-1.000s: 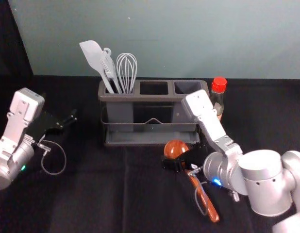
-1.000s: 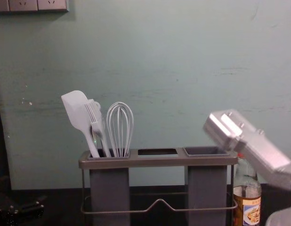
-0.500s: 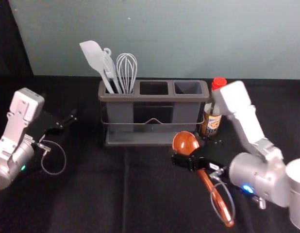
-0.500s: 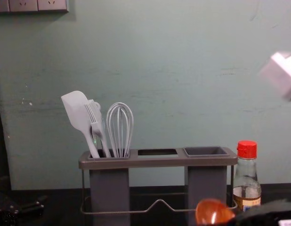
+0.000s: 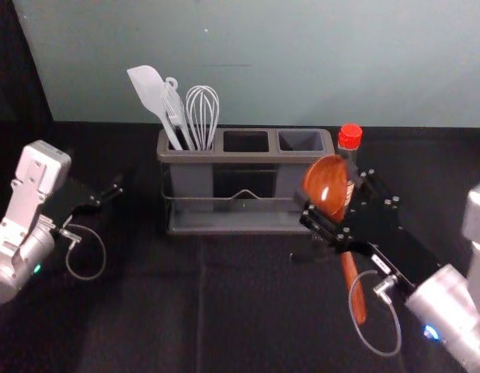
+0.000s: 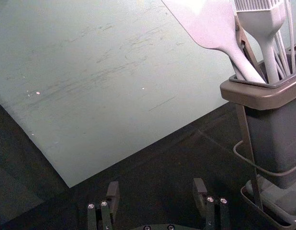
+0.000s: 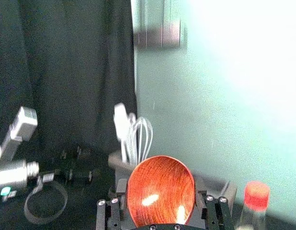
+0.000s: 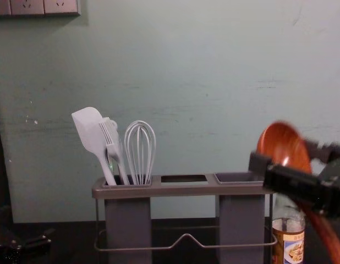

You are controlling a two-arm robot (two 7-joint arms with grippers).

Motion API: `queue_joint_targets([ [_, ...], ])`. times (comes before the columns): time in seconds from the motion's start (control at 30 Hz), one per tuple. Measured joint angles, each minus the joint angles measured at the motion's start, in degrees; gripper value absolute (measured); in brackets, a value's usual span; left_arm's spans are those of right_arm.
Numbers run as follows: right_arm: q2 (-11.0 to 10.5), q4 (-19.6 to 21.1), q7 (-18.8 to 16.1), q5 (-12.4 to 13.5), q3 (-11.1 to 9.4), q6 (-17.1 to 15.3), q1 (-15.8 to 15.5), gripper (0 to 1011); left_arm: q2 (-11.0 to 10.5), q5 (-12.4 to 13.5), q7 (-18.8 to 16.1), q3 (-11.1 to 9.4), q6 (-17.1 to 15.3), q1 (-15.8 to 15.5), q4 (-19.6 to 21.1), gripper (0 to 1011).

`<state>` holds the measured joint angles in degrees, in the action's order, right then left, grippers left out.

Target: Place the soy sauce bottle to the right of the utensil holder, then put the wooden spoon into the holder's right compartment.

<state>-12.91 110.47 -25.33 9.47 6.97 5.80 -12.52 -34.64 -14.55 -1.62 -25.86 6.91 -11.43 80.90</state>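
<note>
Wooden spoon (image 5: 327,185) held before the holder's right end: likely faults on insertion

The right claw (image 7: 161,191) holds the spoon by the sides of its bowl, in front of the right end of the utensil holder (image 8: 184,190). The bowl is uppermost; the handle slants down and away from the holder. The soy sauce bottle (image 8: 288,242) stands upright just beside the holder, on its right. The left claw (image 6: 156,184), parked to the holder's left, is spread wide.

Probable faults: (a) The handle tip hangs below the holder's rim; moved inward without enough lift, it could strike the rim or front wire. (b) Left slanted, the handle may miss the right compartment (image 5: 300,140). (c) A sideways swing could topple the bottle. (d) Gripped by the bowl, the spoon might pivot on contact, and the claw itself could bump the holder while lowering.
</note>
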Motion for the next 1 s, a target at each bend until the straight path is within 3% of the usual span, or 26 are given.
queue_joint_targets([
  [0.03, 0.2, -1.0, -0.2, 0.2, 0.0, 4.4, -0.2, 838, 0.0, 0.0, 0.0, 0.0, 0.0, 0.0, 0.0, 1005],
  [0.17, 0.7, -2.9, -0.4, 0.6, 0.0, 12.5, -0.5, 839, 0.0, 0.0, 0.0, 0.0, 0.0, 0.0, 0.0, 1005],
  [0.2, 1.0, -3.8, -0.3, 0.6, 0.1, 16.0, -0.5, 839, 0.0, 0.0, 0.0, 0.0, 0.0, 0.0, 0.0, 1005],
  [0.33, 1.5, -5.6, 0.0, 0.4, 0.4, 21.7, -0.5, 838, 0.0, 0.0, 0.0, 0.0, 0.0, 0.0, 0.0, 1005],
  [0.5, 1.5, -6.4, 1.0, 0.0, 0.8, 24.0, -0.5, 838, 0.0, 0.0, 0.0, 0.0, 0.0, 0.0, 0.0, 1005],
  [1.0, 1.5, -6.4, 1.3, -0.1, 0.8, 24.1, -0.7, 838, 0.0, 0.0, 0.0, 0.0, 0.0, 0.0, 0.0, 1005],
])
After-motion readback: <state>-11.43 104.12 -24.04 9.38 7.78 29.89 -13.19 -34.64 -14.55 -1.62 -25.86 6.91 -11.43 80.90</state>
